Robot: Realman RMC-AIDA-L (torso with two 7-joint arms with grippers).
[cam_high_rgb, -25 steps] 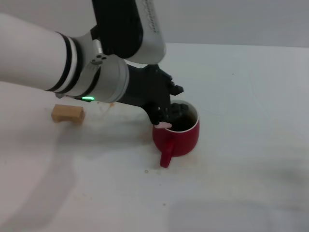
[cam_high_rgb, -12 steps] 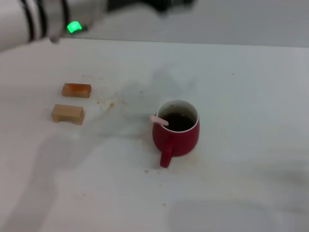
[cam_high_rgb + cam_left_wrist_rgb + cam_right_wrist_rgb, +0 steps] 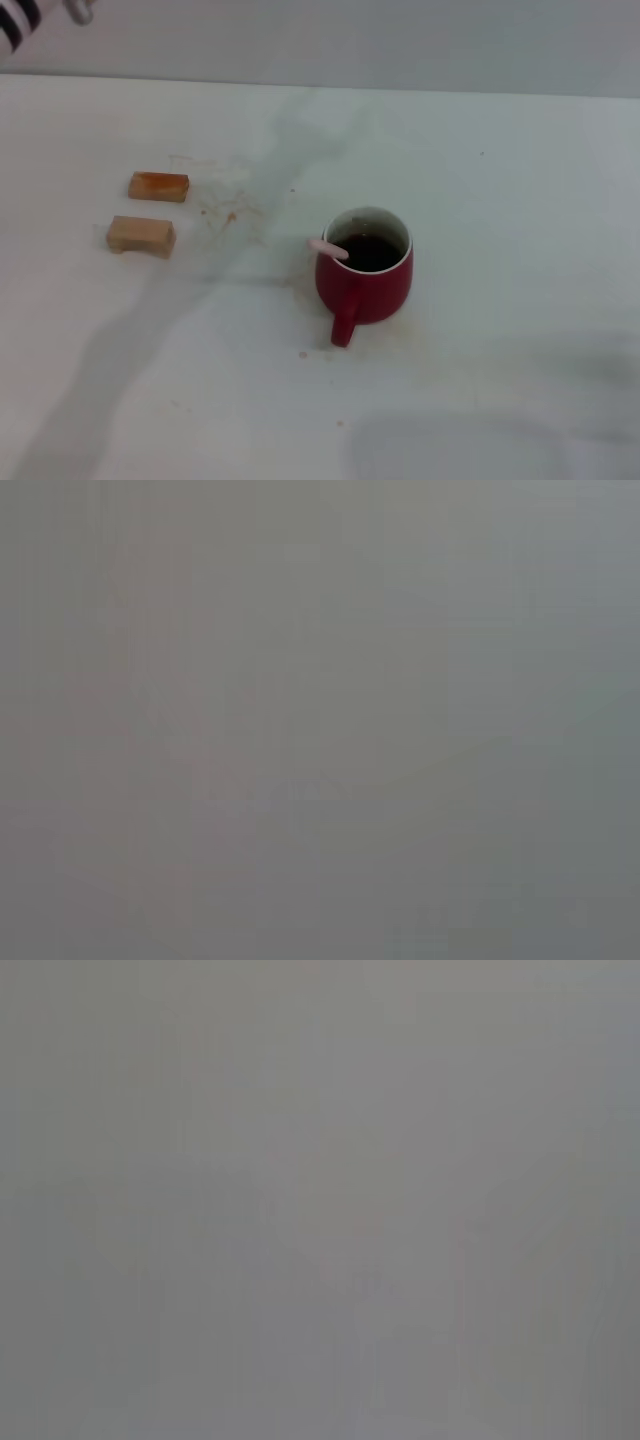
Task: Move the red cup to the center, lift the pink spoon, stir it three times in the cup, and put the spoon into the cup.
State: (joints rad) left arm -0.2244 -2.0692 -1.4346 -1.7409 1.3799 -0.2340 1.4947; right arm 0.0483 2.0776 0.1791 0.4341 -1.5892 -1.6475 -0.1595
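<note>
No fingers are in view, so I cannot tell their state; only a sliver of the left arm shows, far from the red cup mid-worktop, where the pink spoon leans toward that arm.

White table w/ red cup, 2 tan blocks.
</note>
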